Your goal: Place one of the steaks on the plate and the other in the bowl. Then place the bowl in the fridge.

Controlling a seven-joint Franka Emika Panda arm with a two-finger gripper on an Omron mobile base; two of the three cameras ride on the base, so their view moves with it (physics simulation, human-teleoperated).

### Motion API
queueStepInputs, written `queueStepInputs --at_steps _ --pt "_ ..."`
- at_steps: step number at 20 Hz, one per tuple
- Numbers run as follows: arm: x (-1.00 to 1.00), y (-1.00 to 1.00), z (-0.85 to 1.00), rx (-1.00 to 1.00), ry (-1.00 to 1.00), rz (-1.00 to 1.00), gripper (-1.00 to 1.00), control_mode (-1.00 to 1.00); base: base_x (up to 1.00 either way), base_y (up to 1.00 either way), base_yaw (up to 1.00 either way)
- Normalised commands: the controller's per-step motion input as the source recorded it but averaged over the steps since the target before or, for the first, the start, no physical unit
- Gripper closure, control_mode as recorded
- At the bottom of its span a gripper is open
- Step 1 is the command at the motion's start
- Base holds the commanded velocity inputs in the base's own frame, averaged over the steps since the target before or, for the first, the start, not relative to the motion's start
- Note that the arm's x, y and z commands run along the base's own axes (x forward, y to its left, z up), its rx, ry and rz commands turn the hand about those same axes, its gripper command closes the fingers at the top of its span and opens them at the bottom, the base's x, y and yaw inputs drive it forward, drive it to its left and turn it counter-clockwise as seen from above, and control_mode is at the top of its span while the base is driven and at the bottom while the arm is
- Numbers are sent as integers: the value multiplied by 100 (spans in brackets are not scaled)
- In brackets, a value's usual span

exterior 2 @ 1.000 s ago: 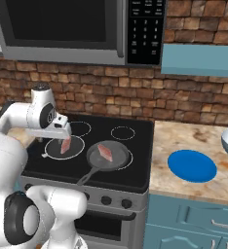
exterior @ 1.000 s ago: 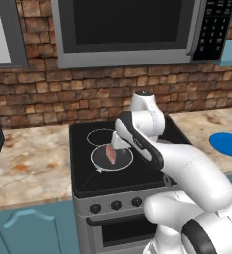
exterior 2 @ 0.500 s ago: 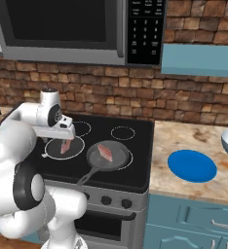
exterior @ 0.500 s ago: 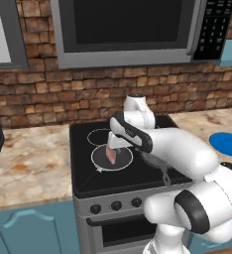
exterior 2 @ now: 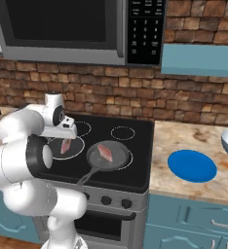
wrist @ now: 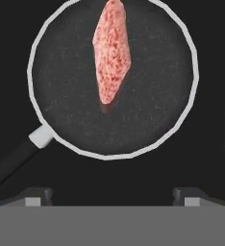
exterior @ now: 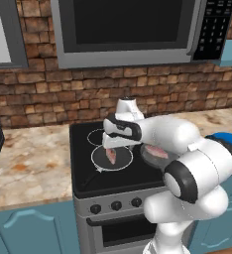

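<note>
your gripper (wrist: 112, 194) hangs over a steak (wrist: 111, 53) lying in a rimmed pan (wrist: 71, 144) on the stove (exterior: 88, 173), fingers spread and holding nothing.

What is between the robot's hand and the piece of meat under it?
Nothing that shows. The gripper hangs open over the steak, which lies bare in its pan. Only empty space sits between them. The other steak lies in the second pan beside it.
</note>
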Motion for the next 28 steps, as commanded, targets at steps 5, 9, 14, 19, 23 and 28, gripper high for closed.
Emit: queueStepInputs --at_steps 5,9,14,19,23,28 --pt "38 13 -31 -3 0 0 -100 -100 0 0 0" --pt "33 2 -29 0 0 0 -100 -100 0 0 0" --pt "31 2 -30 0 0 0 -100 -100 0 0 0" --pt "34 4 -24 0 0 0 -100 -100 0 0 0" --pt "34 17 -21 0 0 0 -100 -100 0 0 0" --pt "23 8 -21 0 0 0 -100 -100 0 0 0"
